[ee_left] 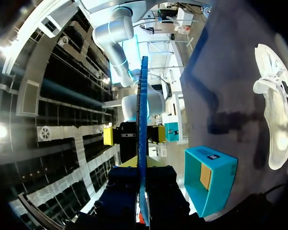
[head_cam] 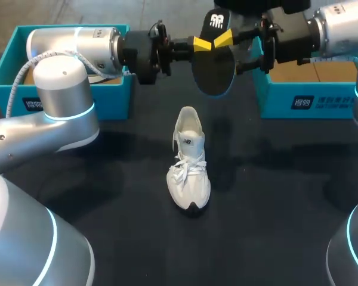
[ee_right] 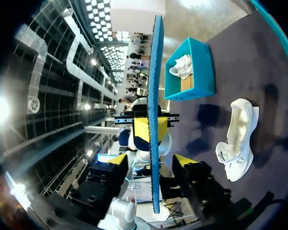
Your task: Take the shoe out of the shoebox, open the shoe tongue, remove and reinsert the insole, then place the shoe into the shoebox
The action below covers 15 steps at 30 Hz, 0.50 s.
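Closest in, the white shoe [head_cam: 188, 164] stands upright on the dark surface [head_cam: 274, 196], toe towards the robot and heel pointing away. Its laces are loose and its mouth gapes wide, so by the look of it the tongue is already pulled open. Up above and just beyond the heel, here's the action: the dark insole [head_cam: 213, 71] hangs in mid-air, well clear of the shoe, right between the two arms. The left claw [head_cam: 210, 42] has it, yellow tips pinched tight on both faces of the insole. The right claw [ee_right: 151, 160] is spread wide, its fingers straddling the insole's edge with daylight on either side, gripping nothing. Farther back, the left shoebox [head_cam: 77, 104] sits at the far left, largely hidden behind the left arm. The right wrist view shows a second shoe [ee_right: 182, 67] lying inside it. The right shoebox [head_cam: 313, 101] sits at the far right, showing its cardboard lining. So where are we? Shoe out of the box, tongue open and insole removed: I'd call that roughly the halfway mark. What's left is the fiddly half: feeding the insole back down through that opening, seating it flat, then lifting the shoe and setting it into a shoebox.
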### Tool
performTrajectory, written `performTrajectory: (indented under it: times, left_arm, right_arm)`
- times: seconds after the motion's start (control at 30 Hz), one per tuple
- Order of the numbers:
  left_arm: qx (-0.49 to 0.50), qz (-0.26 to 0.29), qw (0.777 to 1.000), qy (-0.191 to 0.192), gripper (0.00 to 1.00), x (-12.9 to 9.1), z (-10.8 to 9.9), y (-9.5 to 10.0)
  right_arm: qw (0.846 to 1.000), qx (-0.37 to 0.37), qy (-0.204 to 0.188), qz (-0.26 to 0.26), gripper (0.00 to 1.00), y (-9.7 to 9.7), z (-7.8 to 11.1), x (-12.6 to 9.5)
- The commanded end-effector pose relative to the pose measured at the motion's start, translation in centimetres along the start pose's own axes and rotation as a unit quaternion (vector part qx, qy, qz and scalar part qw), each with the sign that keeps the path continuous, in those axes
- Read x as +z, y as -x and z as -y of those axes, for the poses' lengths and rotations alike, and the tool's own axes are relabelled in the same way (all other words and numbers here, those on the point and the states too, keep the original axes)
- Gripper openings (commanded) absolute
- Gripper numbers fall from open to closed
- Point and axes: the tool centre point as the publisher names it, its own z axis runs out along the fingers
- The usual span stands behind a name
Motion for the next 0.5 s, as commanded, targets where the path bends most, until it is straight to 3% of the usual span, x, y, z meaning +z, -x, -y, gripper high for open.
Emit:
performTrajectory:
  times: [0.03, 0.27, 0.5]
  left_arm:
    - [0.001, 0.001, 1.0, 0.001, 0.0, 0.2, 0.0, -0.1]
    - [0.001, 0.001, 1.0, 0.001, 0.0, 0.2, 0.0, -0.1]
    - [0.001, 0.001, 1.0, 0.001, 0.0, 0.2, 0.0, -0.1]
  right_arm:
    - [1.0, 0.004, 0.004, -0.002, 0.36, 0.3, 0.0, 0.3]
    - [1.0, 0.005, -0.001, -0.013, 0.35, 0.7, 0.0, 1.2]
    - [1.0, 0.005, -0.001, -0.02, 0.16, 0.8, 0.1, 1.7]
